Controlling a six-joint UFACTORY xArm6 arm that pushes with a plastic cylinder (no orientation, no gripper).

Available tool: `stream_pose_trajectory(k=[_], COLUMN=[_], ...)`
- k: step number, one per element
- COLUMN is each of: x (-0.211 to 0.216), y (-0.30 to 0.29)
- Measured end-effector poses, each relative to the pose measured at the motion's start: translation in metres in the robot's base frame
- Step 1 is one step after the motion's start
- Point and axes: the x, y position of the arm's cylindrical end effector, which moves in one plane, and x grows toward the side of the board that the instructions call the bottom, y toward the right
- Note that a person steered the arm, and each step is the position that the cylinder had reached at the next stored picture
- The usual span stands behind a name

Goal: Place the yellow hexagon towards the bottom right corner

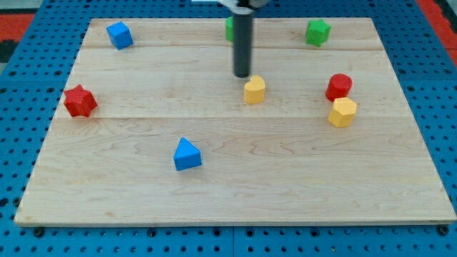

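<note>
The pale wooden desk (235, 193) fills most of the frame, lying on a blue perforated base (21, 235), and its lower right area has nothing on it. From the upper centre the dark cylindrical rod comes down, and my tip (243, 76), the end effector here, rests on the wood just above and slightly left of a small yellow rounded block (254, 91), very near it, though I cannot tell whether they touch; being a plain rod, it has no jaws and holds nothing. There are two yellow pieces: the faceted yellow hexagon block (343, 112) sits at the right of the frame, about mid-height, touching or just beside the red rounded block (339, 86) directly above it. Elsewhere lie a blue triangular block (187, 154) in the lower left-centre, a red star-like block (79, 101) at the left edge, a blue cube-like block (119, 35) in the upper left, a green star-like block (318, 31) in the upper right, and a green block (229, 28) half hidden behind the rod. The hexagon looks small, rigid and light, so it should slide easily on smooth wood but may spin off a flat facet; I judge pushing squarely on its upper left face best.
</note>
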Motion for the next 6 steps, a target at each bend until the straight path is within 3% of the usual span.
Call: stream_pose_trajectory(k=[2, 6], x=[0.005, 0.055], y=[0.064, 0.091])
